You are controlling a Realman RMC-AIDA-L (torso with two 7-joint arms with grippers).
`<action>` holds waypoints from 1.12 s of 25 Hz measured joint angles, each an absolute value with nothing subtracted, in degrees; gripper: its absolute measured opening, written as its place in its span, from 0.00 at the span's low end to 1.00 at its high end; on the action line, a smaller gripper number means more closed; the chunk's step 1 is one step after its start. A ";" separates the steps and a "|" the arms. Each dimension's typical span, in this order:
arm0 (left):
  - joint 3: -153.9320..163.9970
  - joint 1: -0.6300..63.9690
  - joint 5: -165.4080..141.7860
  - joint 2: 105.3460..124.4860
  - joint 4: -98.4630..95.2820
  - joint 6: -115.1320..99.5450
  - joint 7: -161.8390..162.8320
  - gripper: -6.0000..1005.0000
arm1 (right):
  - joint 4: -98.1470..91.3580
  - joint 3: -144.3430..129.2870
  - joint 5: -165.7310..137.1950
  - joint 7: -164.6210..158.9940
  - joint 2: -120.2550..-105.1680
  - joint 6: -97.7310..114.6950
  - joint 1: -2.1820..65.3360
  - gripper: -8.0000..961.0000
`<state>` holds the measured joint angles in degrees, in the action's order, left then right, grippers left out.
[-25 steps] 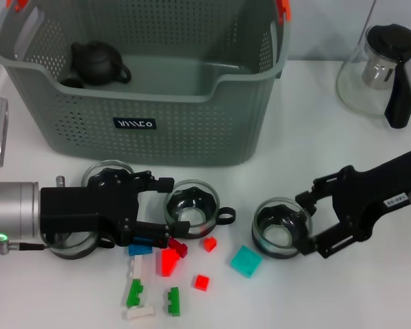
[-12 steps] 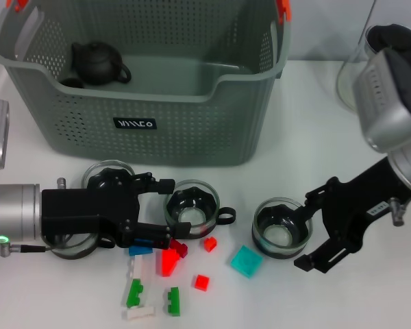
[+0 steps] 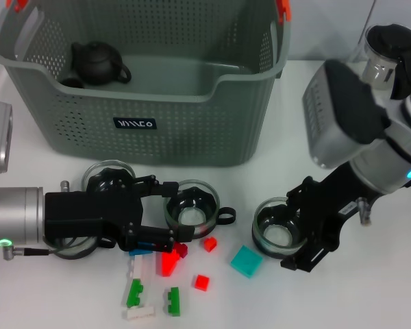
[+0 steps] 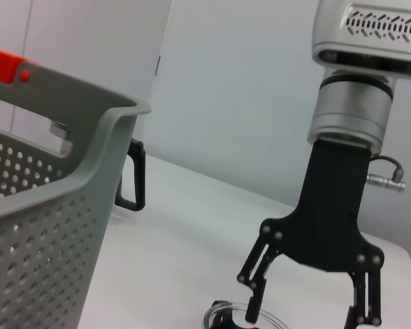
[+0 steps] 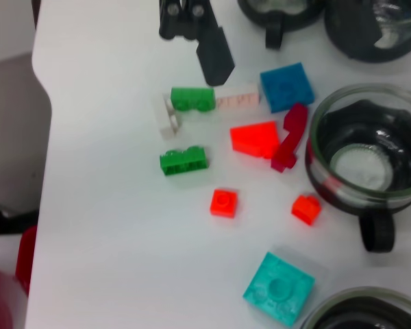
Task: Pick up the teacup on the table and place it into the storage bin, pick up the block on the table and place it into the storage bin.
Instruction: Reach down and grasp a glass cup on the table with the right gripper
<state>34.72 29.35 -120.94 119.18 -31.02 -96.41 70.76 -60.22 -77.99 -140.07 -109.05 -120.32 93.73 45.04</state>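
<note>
The storage bin filled the upper left and centre of the head view on the white counter, with a dark teapot resting inside it at its upper left corner. Below the bin, across the lower half of the frame, lay four glass teacups: two at lower left partly hidden by the left arm, a middle teacup with its handle pointing right, and a right teacup.

The left pincer reached in from the left edge, its fingers spread apart with one just above and one just below the middle teacup's left side; it had hold of nothing that I could see. A blue block peeked out just beneath it.

The right pincer came down from the upper right, its fingers wide apart, straddling the right side of the right teacup without being closed on it.

Loose blocks lay scattered at bottom centre: a teal block, red ones, green ones. A glass jug stood at upper right.
</note>
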 joint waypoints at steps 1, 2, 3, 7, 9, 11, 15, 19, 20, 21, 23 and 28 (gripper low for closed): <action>34.72 29.35 -120.94 119.20 -31.02 -96.41 70.74 0.93 | -60.15 -79.02 -140.09 -109.38 -120.32 93.30 45.12 0.95; 34.72 29.35 -120.94 119.20 -31.02 -96.42 70.73 0.93 | -60.13 -79.98 -140.10 -109.66 -120.36 93.02 45.17 0.95; 34.72 29.35 -120.94 119.20 -31.02 -96.48 70.73 0.93 | -60.12 -80.95 -140.10 -109.97 -120.40 92.66 45.20 0.95; 34.72 29.35 -120.94 119.19 -31.02 -96.73 70.70 0.93 | -59.86 -85.20 -140.43 -112.05 -120.44 90.78 45.34 0.95; 34.71 29.36 -120.94 119.19 -31.02 -96.75 70.69 0.93 | -59.63 -86.75 -141.27 -112.86 -120.47 89.86 45.52 0.94; 34.72 29.35 -120.94 119.20 -31.02 -96.76 70.67 0.93 | -59.01 -88.26 -141.91 -113.50 -120.53 88.86 45.86 0.94; 34.71 29.32 -120.94 119.23 -31.00 -96.77 70.60 0.93 | -57.27 -91.18 -142.00 -114.70 -120.59 86.94 46.69 0.92; 34.71 28.81 -120.94 119.30 -30.93 -96.77 70.56 0.93 | -56.02 -93.43 -142.04 -115.57 -120.67 85.62 47.20 0.90; 34.71 28.71 -120.94 119.32 -30.93 -96.77 70.56 0.93 | -55.99 -93.85 -142.06 -115.81 -120.67 85.41 47.24 0.89; 34.71 28.67 -120.94 119.34 -30.93 -96.77 70.56 0.93 | -55.99 -94.11 -142.09 -115.97 -120.68 85.31 47.24 0.88; 34.71 28.49 -120.94 119.36 -30.93 -96.77 70.57 0.93 | -56.00 -94.28 -142.12 -116.07 -120.67 85.24 47.25 0.86; 34.71 28.14 -120.94 119.36 -30.93 -96.76 70.57 0.93 | -56.02 -94.55 -142.12 -116.33 -120.68 85.14 47.28 0.76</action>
